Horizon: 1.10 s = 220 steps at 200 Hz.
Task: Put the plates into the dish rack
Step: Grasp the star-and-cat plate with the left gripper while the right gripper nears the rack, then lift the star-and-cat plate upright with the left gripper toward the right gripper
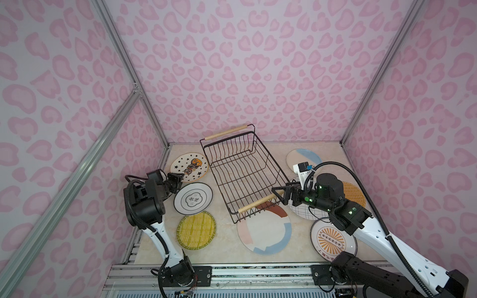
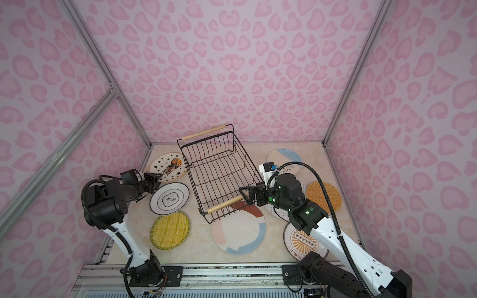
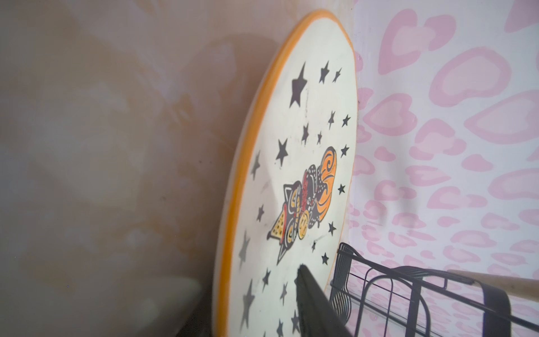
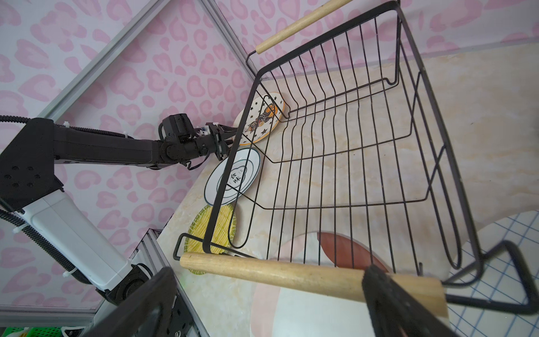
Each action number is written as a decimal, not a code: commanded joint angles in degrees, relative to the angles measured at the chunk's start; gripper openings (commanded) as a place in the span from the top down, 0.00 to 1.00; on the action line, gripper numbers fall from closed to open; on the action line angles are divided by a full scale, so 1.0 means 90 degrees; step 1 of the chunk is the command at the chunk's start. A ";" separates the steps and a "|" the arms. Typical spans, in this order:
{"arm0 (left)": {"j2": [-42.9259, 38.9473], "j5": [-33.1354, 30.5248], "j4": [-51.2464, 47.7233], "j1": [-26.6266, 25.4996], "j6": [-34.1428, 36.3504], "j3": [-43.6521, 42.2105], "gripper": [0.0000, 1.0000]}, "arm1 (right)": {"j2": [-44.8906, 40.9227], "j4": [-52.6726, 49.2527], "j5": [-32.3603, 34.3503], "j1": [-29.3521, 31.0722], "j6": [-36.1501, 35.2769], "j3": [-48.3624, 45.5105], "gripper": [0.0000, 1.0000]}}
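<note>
The black wire dish rack (image 1: 228,139) stands empty mid-table, its near end over the colour-blocked plate (image 1: 264,232). My right gripper (image 1: 281,193) (image 4: 269,271) is open wide above the rack's near wooden handle (image 4: 262,271). My left gripper (image 1: 180,178) (image 3: 250,291) stands partly open astride the near rim of the starred plate (image 1: 189,167) (image 3: 291,175), one finger (image 3: 309,300) over its face. The black-rimmed plate (image 1: 193,198) and the yellow woven plate (image 1: 196,230) lie to the left. On the right lie gridded (image 1: 302,211), sunburst (image 1: 331,241), orange woven (image 1: 353,193) and cream-and-blue (image 1: 302,157) plates, partly hidden by the right arm.
Pink patterned walls with aluminium posts (image 1: 154,116) close in the table on three sides. The starred plate lies near the back left corner, beside the rack's far end. A metal rail (image 1: 258,271) carrying both arm bases runs along the front edge.
</note>
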 commanded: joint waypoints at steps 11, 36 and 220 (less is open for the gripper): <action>0.0109 -0.0250 -0.0304 -0.0019 -0.0335 -0.0163 0.69 | -0.0001 0.0219 0.0045 -0.0001 0.0047 -0.0052 0.00; 0.0041 -0.0242 -0.0106 -0.0025 -0.0397 -0.0199 0.75 | -0.0030 0.0178 0.0074 0.0003 0.0045 -0.0069 0.00; -0.2457 -0.0523 0.0576 0.0121 -0.1136 -0.1104 0.96 | -0.0178 -0.0152 0.0323 0.0103 0.0116 0.0037 0.00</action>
